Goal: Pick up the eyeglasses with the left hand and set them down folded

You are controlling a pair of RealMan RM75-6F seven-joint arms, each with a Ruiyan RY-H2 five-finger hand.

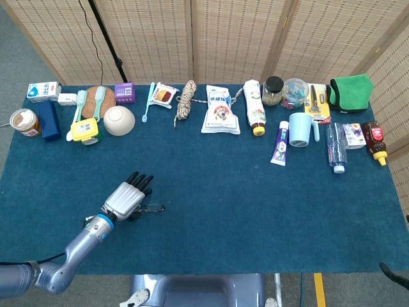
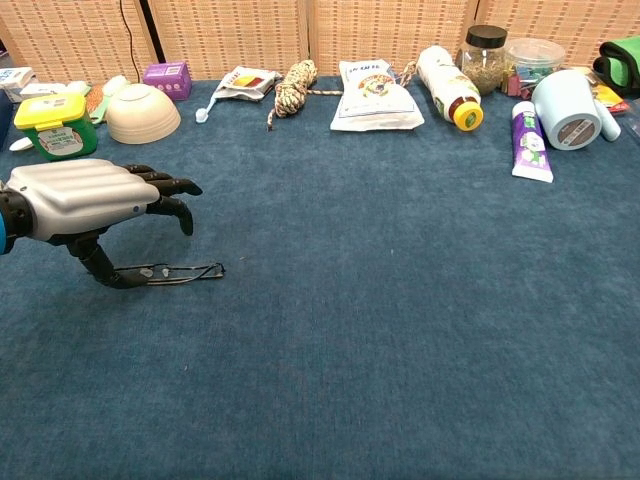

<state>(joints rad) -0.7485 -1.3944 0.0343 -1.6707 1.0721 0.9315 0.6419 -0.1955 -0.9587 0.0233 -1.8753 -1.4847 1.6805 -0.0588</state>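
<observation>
1. The eyeglasses lie flat on the blue surface, under the left hand; its thumb touches their near end, the other fingers spread, lifted above.
2. They look folded, thin and dark-framed.
3. A white bowl and green-and-yellow box sit well behind.

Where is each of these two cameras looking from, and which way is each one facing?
Head view: sits high above the near table edge, looking steeply down at the whole blue table; shows the left arm and left robot hand, plus part of the robot's base.
Chest view: sits low, looking across the table toward the far row of items; shows the left robot hand.
Both share that robot hand above the folded eyeglasses, the bowl and the light blue mug.
</observation>
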